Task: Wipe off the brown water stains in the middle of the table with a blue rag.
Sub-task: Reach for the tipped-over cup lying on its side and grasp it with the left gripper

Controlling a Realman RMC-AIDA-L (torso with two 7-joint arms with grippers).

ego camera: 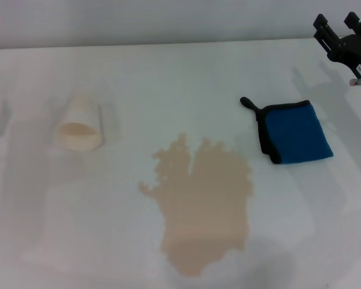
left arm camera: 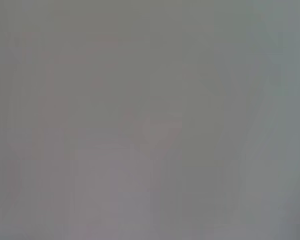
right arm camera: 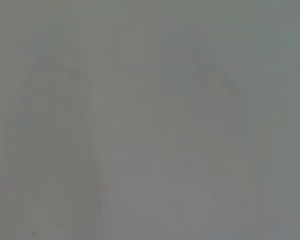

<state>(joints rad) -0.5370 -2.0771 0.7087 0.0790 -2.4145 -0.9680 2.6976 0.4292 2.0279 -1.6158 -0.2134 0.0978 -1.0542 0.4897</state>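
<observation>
Tan and watery, the brown water stains (ego camera: 201, 208) sit in the middle of the table (ego camera: 168, 78) – a thin puddle with ragged, lobed edges, running toward the near edge. It's a good bit bigger than the blue rag (ego camera: 296, 132), which lies flat and folded off to the robot's right of the puddle, close by but not touching it. Black edging runs along the rag's puddle-facing side, with a short black loop tab sticking out at its far corner. A cream paper cup (ego camera: 78, 123) is tipped over on the left side, mouth facing the near edge, well apart from the spill.

Right gripper (ego camera: 344, 25) hangs up at the far right, beyond the rag and clear of it – fingers look spread, nothing between them. Left arm isn't anywhere I can see. Both wrist cameras show only a blank grey haze.
</observation>
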